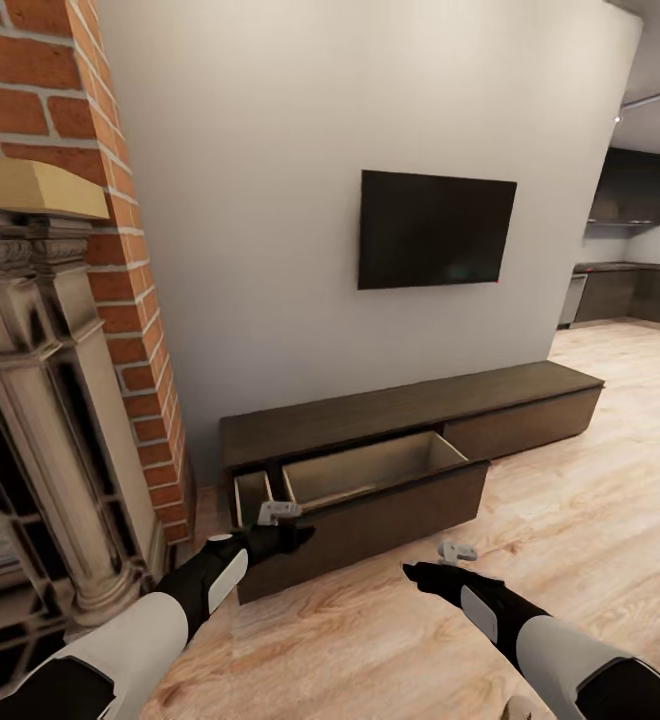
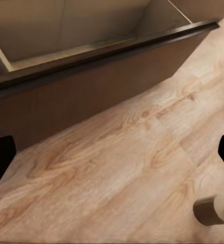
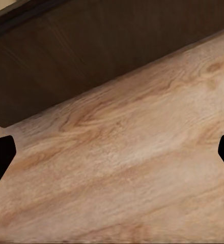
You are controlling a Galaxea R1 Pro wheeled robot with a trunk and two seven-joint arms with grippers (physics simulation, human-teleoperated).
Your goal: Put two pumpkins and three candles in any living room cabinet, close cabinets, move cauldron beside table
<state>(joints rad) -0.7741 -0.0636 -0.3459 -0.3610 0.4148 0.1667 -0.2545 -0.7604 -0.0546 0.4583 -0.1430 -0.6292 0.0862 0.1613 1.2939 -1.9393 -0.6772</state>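
Nearest, at the bottom of the head view: two black-and-white arms reaching forward over a pale wood-plank floor [image 1: 570,500]. Left end effector [image 1: 280,513] at lower left, just before the open drawer's [image 1: 370,475] front corner; right end effector [image 1: 457,551] lower centre-right, above bare floor. Both spread wide in the wrist views, dark finger tips at opposite edges, nothing between them.

Beyond the arms, mid-frame: the cabinet [image 1: 410,405], long, low, dark brown, against a plain grey wall [image 1: 270,150]. Left drawer pulled out, pale inside, nothing visible in it; right drawer front closed. Above, a black television [image 1: 435,229] mounted on the wall. At left, a red brick chimney [image 1: 120,250] with a carved stone fireplace surround [image 1: 40,400]. Far upper right, dark kitchen cupboards [image 1: 635,185].

Left wrist view alone: the drawer's pale interior [image 2: 76,25] from close up, and a tan-brown candle [image 2: 212,210] standing on the floor at lower right. Right wrist view: dark cabinet front [image 3: 117,46] and floorboards.
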